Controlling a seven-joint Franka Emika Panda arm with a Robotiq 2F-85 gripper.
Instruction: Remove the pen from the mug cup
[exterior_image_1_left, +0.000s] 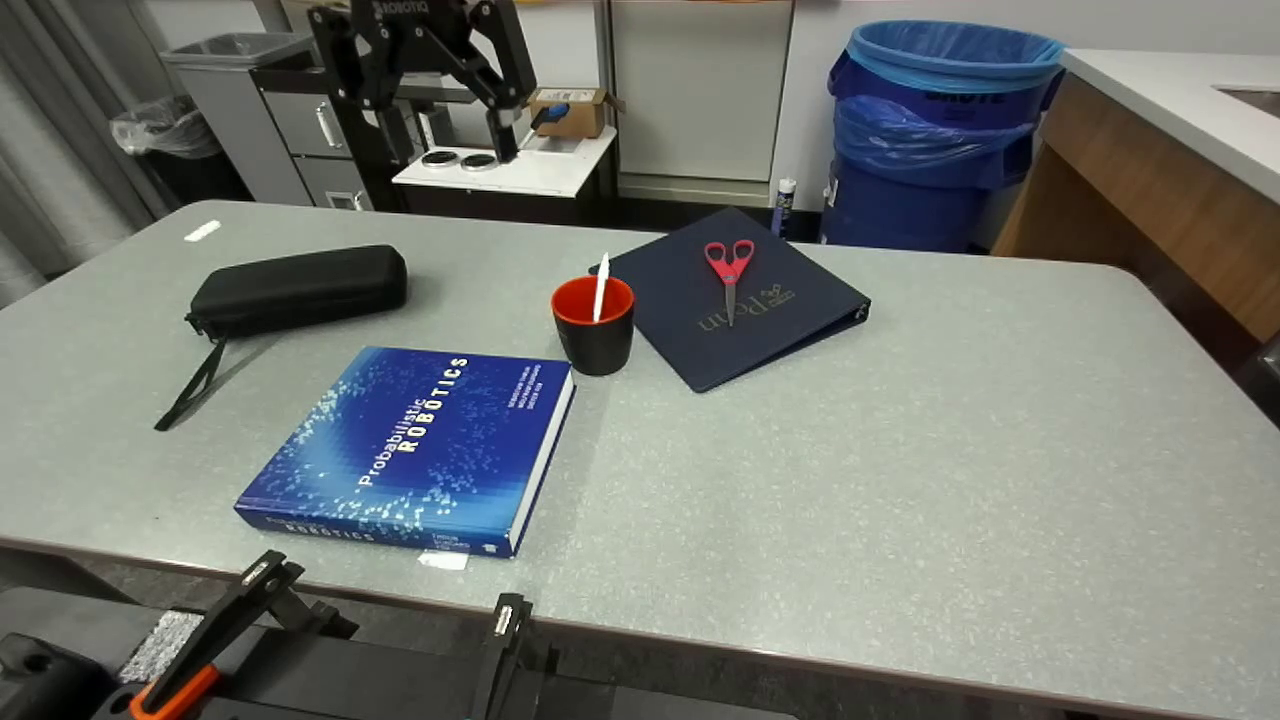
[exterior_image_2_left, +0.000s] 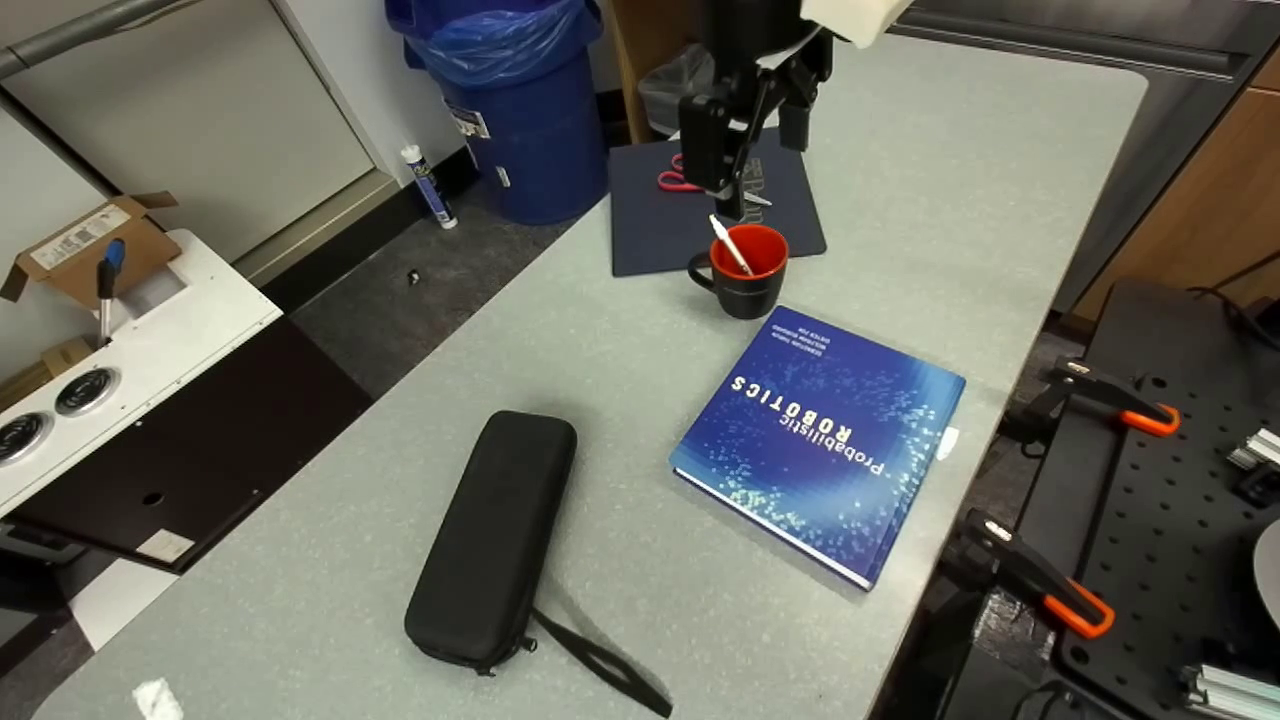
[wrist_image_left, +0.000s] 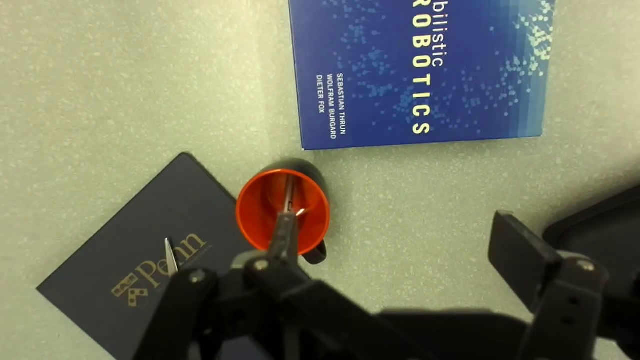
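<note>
pen (exterior_image_1_left: 601, 288) aslant in mug cup (exterior_image_1_left: 597, 348), end effector (exterior_image_1_left: 453, 150) above

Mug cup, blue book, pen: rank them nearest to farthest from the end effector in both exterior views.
From the end effector:
1. Pen, sticking up highest.
2. Mug cup, around the pen's lower end.
3. Blue book, lowest in both pictures.

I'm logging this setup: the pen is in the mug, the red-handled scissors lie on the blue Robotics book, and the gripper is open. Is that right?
Not quite: the red-handled scissors lie on the dark Penn binder, not the blue Robotics book, as both exterior views show. The rest stands: the pen is in the mug and the gripper is open.
</note>
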